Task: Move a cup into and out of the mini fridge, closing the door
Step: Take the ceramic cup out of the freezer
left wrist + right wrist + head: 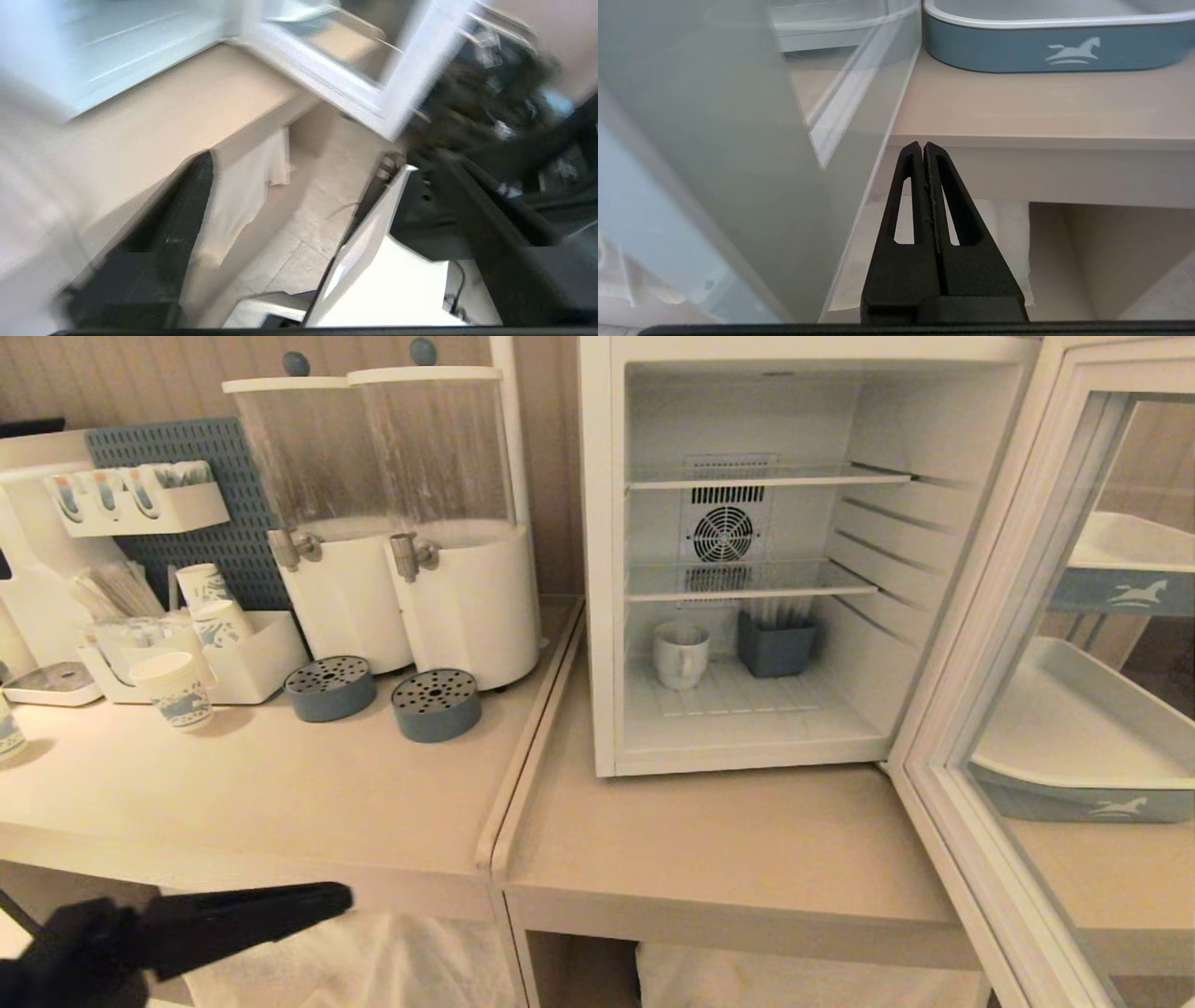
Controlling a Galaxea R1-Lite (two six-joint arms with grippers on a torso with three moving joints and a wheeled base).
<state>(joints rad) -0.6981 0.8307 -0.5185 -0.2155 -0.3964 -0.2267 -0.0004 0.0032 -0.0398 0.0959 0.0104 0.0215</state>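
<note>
The cup [681,654] stands upright on the floor of the mini fridge [597,616], at the far left of the bottom compartment, just beside a blue-grey holder [777,644] on its right. The door [990,709] is swung wide open to the right, its glass showing blue trays [1074,798] behind it. The left gripper [280,905] hangs low at the near left, below the counter [280,793] edge, its fingers spread apart and empty. The right gripper [923,148] sits near the counter's front edge beside the door glass, fingers pressed together, gripping nothing.
</note>
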